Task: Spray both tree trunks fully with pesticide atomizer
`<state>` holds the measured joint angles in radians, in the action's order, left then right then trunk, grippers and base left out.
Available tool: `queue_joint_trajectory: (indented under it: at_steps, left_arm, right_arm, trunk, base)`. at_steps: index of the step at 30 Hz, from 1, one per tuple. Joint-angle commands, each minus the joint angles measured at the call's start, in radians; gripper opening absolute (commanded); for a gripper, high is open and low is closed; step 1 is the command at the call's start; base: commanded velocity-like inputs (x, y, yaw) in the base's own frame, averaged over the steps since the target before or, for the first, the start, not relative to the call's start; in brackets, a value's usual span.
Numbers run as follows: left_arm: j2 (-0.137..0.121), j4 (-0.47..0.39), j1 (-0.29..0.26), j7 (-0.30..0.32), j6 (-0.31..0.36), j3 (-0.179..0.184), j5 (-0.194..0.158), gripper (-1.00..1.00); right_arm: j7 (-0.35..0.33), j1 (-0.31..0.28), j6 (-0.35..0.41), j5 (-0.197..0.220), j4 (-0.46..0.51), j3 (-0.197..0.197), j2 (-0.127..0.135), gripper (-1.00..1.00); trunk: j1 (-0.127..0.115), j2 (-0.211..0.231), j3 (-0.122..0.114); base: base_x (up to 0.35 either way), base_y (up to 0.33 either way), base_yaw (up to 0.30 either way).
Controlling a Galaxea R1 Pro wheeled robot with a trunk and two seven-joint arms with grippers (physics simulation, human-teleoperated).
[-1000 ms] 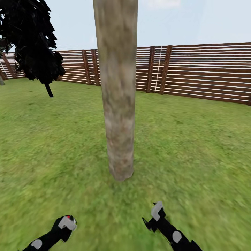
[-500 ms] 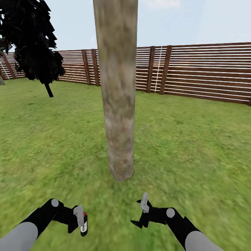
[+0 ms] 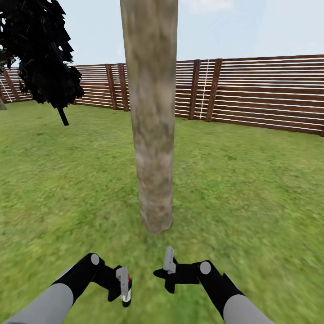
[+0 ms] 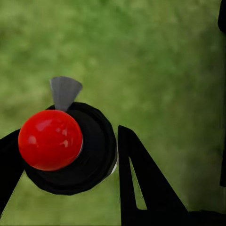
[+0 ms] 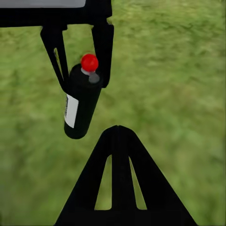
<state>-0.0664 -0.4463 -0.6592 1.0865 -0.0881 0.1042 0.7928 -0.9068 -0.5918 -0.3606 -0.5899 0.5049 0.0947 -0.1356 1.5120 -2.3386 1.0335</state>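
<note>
A thick pale grey-brown tree trunk (image 3: 153, 135) rises from the lawn straight ahead. The pesticide atomizer (image 3: 127, 292) is a black bottle with a white label, a red ball top and a grey nozzle. My left gripper (image 3: 122, 283) is shut on it just below the top, bottle hanging downward. The left wrist view looks down on the atomizer (image 4: 89, 146) between the fingers (image 4: 141, 179). In the right wrist view the atomizer (image 5: 82, 101) hangs in the left gripper (image 5: 84, 70). My right gripper (image 3: 166, 272) is shut and empty beside it, short of the trunk base. No pesticide specks show on the bark.
Green lawn (image 3: 252, 189) spreads all round. A brown slatted fence (image 3: 261, 94) closes the back. A thin-stemmed black-foliaged tree (image 3: 42, 54) stands at the far left. A sliver of pale trunk (image 3: 2, 105) shows at the left edge.
Both arms have swung up and inward toward the middle, in front of the trunk. The atomizer in the left gripper has turned to hang downward. The camera has not moved.
</note>
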Motion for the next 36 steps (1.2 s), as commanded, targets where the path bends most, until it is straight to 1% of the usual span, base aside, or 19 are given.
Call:
queue_joint_trajectory:
  at_steps: [1, 5, 6, 7, 9, 11, 12, 16, 20, 33, 36]
  left_arm:
    - [0.014, -0.002, 0.000, 0.001, -0.010, 0.003, 0.006, -1.00]
    - [0.051, -0.014, -0.002, 0.000, -0.010, 0.009, 0.007, -1.00]
    - [0.058, -0.032, -0.002, 0.001, -0.010, 0.045, 0.005, -1.00]
    - [0.060, -0.035, -0.002, 0.001, -0.010, 0.060, 0.005, -1.00]
    - [0.067, -0.039, -0.002, 0.002, -0.010, 0.072, 0.004, -1.00]
    - [0.075, -0.040, -0.002, 0.003, -0.011, 0.076, 0.004, -1.00]
    - [0.089, -0.040, -0.006, 0.002, -0.012, 0.078, 0.004, -1.00]
    - [0.095, -0.040, -0.009, 0.001, -0.013, 0.078, 0.003, -1.00]
    - [0.107, -0.040, -0.010, 0.001, -0.015, 0.078, 0.003, -1.00]
    - [0.111, -0.040, -0.011, 0.018, -0.027, 0.077, -0.005, -1.00]
    - [0.119, -0.040, -0.011, 0.018, -0.027, 0.076, -0.009, -1.00]
  right_arm:
    - [0.000, 0.000, -0.005, -0.008, 0.001, -0.001, -0.003, -1.00]
    - [0.000, 0.000, -0.005, -0.011, 0.000, -0.001, -0.004, -1.00]
    - [0.000, 0.000, -0.005, -0.014, 0.000, -0.001, -0.004, -1.00]
    - [0.000, 0.000, -0.005, -0.015, 0.000, -0.001, -0.003, -1.00]
    - [0.000, 0.000, -0.005, -0.017, 0.000, -0.002, -0.002, -1.00]
    - [0.000, 0.000, -0.005, -0.017, 0.000, -0.003, 0.000, -1.00]
    - [0.001, 0.000, -0.005, -0.018, 0.000, -0.003, 0.001, -1.00]
    - [0.001, 0.000, -0.005, -0.017, 0.000, -0.003, 0.001, -1.00]
    - [0.001, 0.000, -0.005, -0.017, 0.001, -0.003, 0.001, -1.00]
    - [0.002, 0.000, -0.006, -0.018, 0.000, -0.004, 0.007, -1.00]
    - [0.002, 0.000, -0.006, -0.018, 0.000, -0.004, 0.007, -1.00]
  trunk:
    - [0.000, 0.000, 0.001]
    - [0.000, 0.000, 0.001]
    - [0.000, 0.000, 0.001]
    - [0.000, 0.000, 0.001]
    - [0.000, 0.000, 0.001]
    - [0.000, 0.000, 0.001]
    - [0.000, 0.000, 0.001]
    - [0.000, 0.000, 0.001]
    - [0.000, 0.000, 0.001]
    - [0.000, 0.000, 0.001]
    - [0.000, 0.000, 0.001]
  base:
    - [0.000, 0.000, 0.000]
    - [0.000, 0.000, 0.000]
    - [0.000, 0.000, 0.000]
    - [0.000, 0.000, 0.000]
    - [0.000, 0.000, 0.000]
    - [0.000, 0.000, 0.000]
    - [0.000, 0.000, 0.000]
    - [0.000, 0.000, 0.000]
    - [0.000, 0.000, 0.000]
    - [0.000, 0.000, 0.000]
    - [0.000, 0.000, 0.000]
